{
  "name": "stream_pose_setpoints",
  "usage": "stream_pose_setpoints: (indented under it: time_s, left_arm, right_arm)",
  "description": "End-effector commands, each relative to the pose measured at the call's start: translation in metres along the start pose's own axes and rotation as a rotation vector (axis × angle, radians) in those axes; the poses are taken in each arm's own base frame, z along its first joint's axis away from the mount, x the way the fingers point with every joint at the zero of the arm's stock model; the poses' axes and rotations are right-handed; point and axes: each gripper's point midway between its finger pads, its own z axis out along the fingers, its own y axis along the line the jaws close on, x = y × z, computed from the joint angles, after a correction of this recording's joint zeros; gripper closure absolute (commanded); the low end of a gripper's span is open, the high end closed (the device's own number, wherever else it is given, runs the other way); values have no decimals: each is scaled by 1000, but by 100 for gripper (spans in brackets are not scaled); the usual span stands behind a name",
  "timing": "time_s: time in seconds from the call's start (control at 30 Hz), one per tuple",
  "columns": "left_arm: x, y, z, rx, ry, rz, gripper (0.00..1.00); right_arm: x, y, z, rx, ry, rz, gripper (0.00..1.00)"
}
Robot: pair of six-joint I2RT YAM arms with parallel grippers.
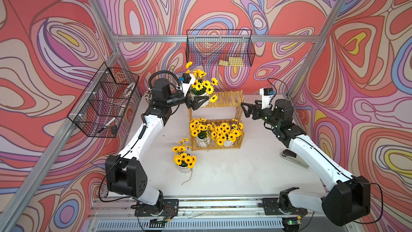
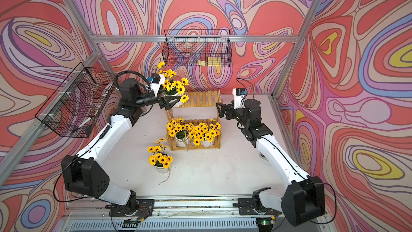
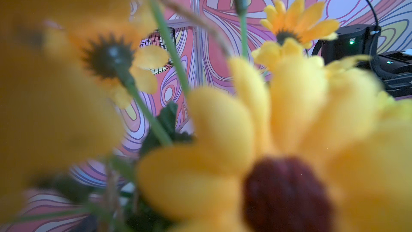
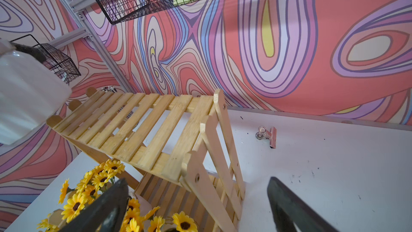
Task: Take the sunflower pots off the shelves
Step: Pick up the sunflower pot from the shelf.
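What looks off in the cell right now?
The top pot in the left gripper looks to overhang the shelf's end, possibly tilted. The lone pot on the table trails a loose twine strand. Nothing spilled or broken.

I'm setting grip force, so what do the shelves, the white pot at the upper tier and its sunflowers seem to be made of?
The shelves: light unpainted wood, with visible grain and screw heads in the slats.
The white pot: smooth ribbed wall with a soft sheen. It could be glazed ceramic or plastic; I cannot tell which.
The sunflowers: artificial, with matte, fabric-like petals on green stems that look like plastic.
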Motion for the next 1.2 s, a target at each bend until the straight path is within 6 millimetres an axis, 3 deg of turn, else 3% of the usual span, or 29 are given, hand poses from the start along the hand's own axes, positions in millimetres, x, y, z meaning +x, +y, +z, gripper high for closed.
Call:
stream_pose_setpoints:
  time_s: [0.0, 0.27, 0.67, 1.17]
  left_arm:
    - [-34, -26, -9, 44, -73, 101, 100]
    - [-29, -55, 2, 100, -52, 88, 100]
    - [-2, -114, 29, 184, -7, 83, 100]
    - [51, -172, 79, 279, 29, 17, 100]
  right_arm:
    - [-28, 8, -11, -14, -57, 13, 2]
    - [-53, 8, -11, -2, -109, 15, 2]
    - [-76, 2, -6, 51, -129, 85, 2]
    - [-102, -6, -2, 103, -159, 103, 2]
